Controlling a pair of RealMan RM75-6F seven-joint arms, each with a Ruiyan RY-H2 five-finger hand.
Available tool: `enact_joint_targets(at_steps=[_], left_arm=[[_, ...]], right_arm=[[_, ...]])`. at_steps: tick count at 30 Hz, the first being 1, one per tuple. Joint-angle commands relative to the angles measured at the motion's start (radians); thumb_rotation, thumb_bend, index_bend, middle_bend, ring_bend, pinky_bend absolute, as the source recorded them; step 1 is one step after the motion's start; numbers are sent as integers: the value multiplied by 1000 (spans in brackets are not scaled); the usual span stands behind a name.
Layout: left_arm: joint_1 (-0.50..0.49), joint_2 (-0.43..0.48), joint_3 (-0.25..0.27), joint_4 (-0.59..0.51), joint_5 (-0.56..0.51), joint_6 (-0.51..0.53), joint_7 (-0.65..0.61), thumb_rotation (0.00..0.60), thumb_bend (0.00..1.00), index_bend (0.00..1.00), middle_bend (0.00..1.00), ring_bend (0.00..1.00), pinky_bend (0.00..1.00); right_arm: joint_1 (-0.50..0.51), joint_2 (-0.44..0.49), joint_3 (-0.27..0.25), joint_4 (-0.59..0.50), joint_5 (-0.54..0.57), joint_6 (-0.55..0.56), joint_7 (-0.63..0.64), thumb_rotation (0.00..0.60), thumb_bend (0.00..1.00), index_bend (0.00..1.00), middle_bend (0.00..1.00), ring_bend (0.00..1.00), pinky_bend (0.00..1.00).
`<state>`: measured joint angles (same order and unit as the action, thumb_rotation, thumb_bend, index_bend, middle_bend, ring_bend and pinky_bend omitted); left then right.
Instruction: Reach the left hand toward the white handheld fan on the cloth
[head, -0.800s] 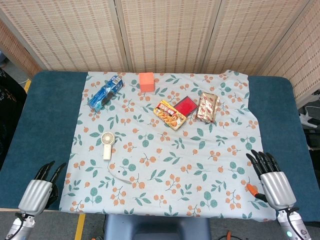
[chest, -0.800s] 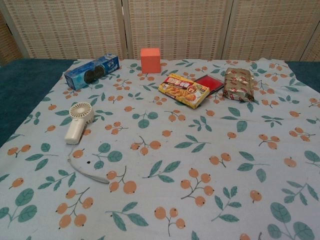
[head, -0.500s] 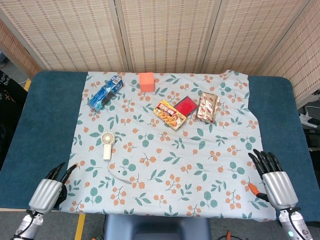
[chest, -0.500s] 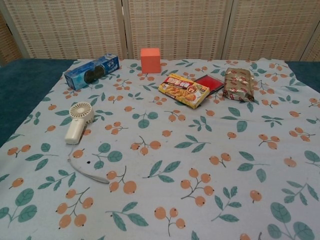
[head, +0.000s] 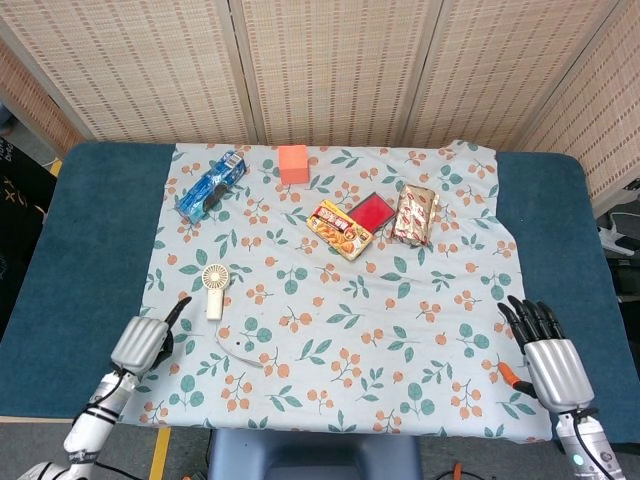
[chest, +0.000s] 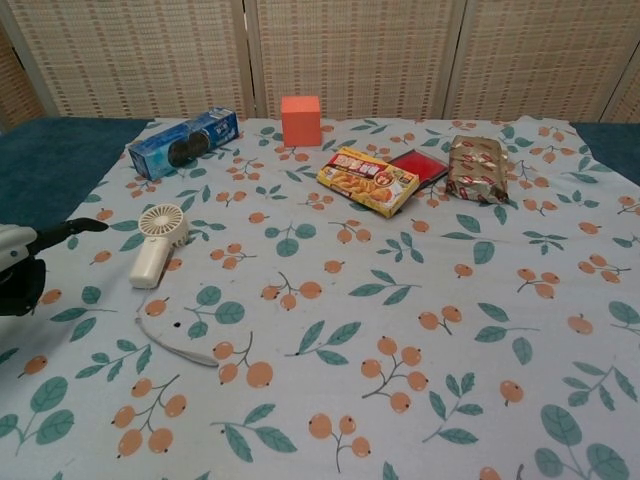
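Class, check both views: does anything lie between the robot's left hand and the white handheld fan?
Nothing visible does. Only bare cloth separates the left hand from the white handheld fan; its cord trails off toward the table's near edge.

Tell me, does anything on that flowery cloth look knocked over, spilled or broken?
Nothing looks spilled or broken. The white handheld fan lies flat on the cloth with its cord trailing loose. The snack packs sit at mixed angles, and the cloth shows a few wrinkles near its far right corner.
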<state>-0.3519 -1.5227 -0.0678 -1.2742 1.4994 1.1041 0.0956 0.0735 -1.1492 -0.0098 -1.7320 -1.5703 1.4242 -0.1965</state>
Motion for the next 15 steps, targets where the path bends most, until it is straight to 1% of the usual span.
enact_joint_targets(at_steps=[1,6,15], left_arm=[[-28,-30,-10,41,-26,-35,5,600,1000,0,980,828,926],[-48,-62,-6,87,-35,-48,-3,600,1000,0,987,832,929],[-74,-88,-5,107,-44,-48,3,600,1000,0,989,834,929]], right_arm=[[-1,-2,2,2,5,1,-4,600,162,0,0,0,0],[-3,-2,5,3,13,4,-13,600,162,0,0,0,0],[-1,-7,5,8,25,-3,-19,600,162,0,0,0,0]])
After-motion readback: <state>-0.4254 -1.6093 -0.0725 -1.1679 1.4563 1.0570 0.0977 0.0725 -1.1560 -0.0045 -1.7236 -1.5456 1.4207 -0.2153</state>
